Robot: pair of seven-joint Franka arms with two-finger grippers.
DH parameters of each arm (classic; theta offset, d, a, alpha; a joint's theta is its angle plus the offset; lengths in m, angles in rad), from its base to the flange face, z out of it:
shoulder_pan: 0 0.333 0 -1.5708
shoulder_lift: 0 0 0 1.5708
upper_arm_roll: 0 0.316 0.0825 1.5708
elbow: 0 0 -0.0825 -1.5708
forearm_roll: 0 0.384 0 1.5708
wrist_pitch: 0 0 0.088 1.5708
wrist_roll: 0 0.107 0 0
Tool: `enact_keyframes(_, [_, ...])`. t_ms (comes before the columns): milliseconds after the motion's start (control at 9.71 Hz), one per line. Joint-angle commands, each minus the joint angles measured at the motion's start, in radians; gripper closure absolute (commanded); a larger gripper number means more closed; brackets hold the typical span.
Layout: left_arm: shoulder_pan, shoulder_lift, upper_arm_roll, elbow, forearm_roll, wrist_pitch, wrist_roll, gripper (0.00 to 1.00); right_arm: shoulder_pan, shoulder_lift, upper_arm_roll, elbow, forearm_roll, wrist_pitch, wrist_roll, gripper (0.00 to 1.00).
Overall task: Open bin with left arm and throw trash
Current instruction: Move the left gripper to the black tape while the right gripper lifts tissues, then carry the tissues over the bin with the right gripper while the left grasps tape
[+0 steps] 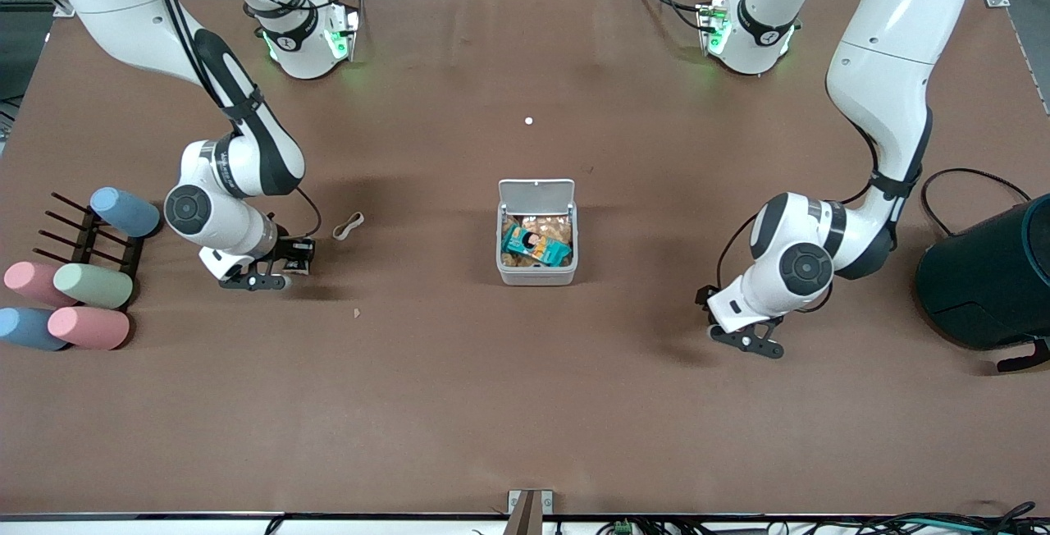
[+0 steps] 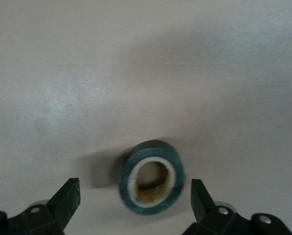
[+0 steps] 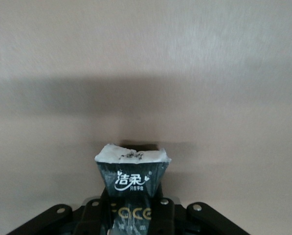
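At the right arm's end of the bench (image 1: 459, 404), 5 pastel cylinders (image 1: 92, 285) lie clustered on and around a dark pronged rack (image 1: 75, 231): 2 blue, 2 pink and 1 green.

Just beside them, the right jaws hang low over bare bench, closed tight on the black printed wrapper packet (image 3: 131, 180). In the right wrist view the packet's white-edged end sticks out past the tips.

The beige rubber band loop (image 1: 348, 226) lies flat on the bench near those jaws, a little toward the centre and apart from them. A tiny tan scrap (image 1: 357, 313) sits nearer the front edge than the loop.

The bin (image 1: 536, 272) stands at the middle of the bench. Its lid (image 1: 536, 193) is up, hinged on the side toward the robots' bases. Inside are a teal printed packet (image 1: 535, 245) and some crumpled tan material (image 1: 551, 227). A small white dot (image 1: 528, 121) rests on the bench closer to the bases than the bin.

Toward the left arm's end, the left jaws hang low over the bench, spread wide and holding nothing. In the left wrist view the dark tape ring (image 2: 151, 183) sits between the 2 tips, touching neither.

At the left arm's edge of the bench rests the large dark teal container (image 1: 984, 281).
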Motion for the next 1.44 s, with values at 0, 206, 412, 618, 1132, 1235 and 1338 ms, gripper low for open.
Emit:
enact_keyframes(0, [0.008, -0.016, -0.012, -0.021, 0.015, 0.018, 0.008, 0.28, 0.041, -0.026, 0.02, 0.19, 0.001, -0.225, 0.126, 1.0])
enact_keyframes(206, [0.01, -0.018, -0.015, -0.021, 0.012, 0.018, 0.008, 0.65, 0.137, -0.023, 0.019, 0.353, 0.097, -0.318, 0.237, 1.0])
enact_keyframes(412, [0.01, -0.019, -0.018, -0.021, 0.009, 0.018, 0.006, 0.92, 0.233, -0.011, 0.019, 0.461, 0.182, -0.307, 0.336, 1.0])
enact_keyframes(618, [0.008, -0.037, -0.021, -0.013, 0.008, 0.011, 0.004, 1.0, 0.311, 0.067, 0.019, 0.599, 0.185, -0.306, 0.433, 1.0])
enact_keyframes(1132, [0.007, -0.2, -0.073, 0.007, -0.067, -0.146, -0.009, 1.0, 0.516, 0.19, 0.016, 0.711, 0.17, -0.221, 0.49, 0.98])
enact_keyframes(1235, [0.006, -0.229, -0.075, 0.01, -0.096, -0.183, -0.009, 1.0, 0.541, 0.197, 0.016, 0.711, 0.173, -0.194, 0.498, 0.98])
enact_keyframes(1338, [0.006, -0.254, -0.075, 0.01, -0.116, -0.223, -0.008, 1.0, 0.572, 0.197, 0.016, 0.71, 0.168, -0.191, 0.524, 0.98])
